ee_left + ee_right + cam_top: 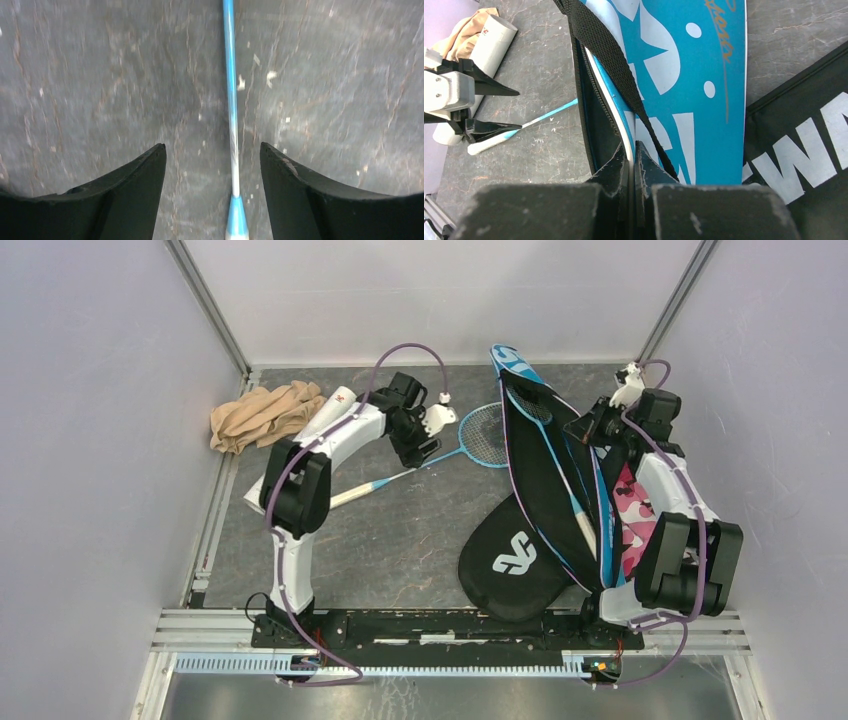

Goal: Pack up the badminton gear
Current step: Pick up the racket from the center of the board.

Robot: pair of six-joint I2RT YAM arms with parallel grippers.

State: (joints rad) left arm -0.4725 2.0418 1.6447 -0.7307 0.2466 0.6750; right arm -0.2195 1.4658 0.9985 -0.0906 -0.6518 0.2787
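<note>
Black cover (pixel 510 560) first, flat on the table (pixel 400 540) just past the arm bases. The top is dark grey, veined and scuffed like cracked stone, with a ribbed metal rail (pixel 450 625) along the near edge and plain pale walls (pixel 100 390) boxing in three sides. The cover is soft black fabric, rounded like a racket head, with a white logo on top. From the right wrist, big white block letters show on another black item further right, cut off, can't read the word. Overlapping the rounded cover from behind, the blue cover (pixel 520 375) stands open on edge: black lining, zip round the rim, a black strap across its bright blue face, white lettering, and a thin orange script too small to read. Right gripper (pixel 631 150) is pinched tight on that rim. A racket (pixel 578 505) sits inside against the lining. Mid-table, the blue racket (pixel 487 435) lies flat, with a thin blue-and-white shaft and a pale grip. Left gripper (pixel 212 145) hangs over the shaft, fingers wide apart either side, not touching. Far left, the white tube (pixel 322 420), red mark near its end, lies against a crumpled tan cloth (pixel 262 412) in the corner
</note>
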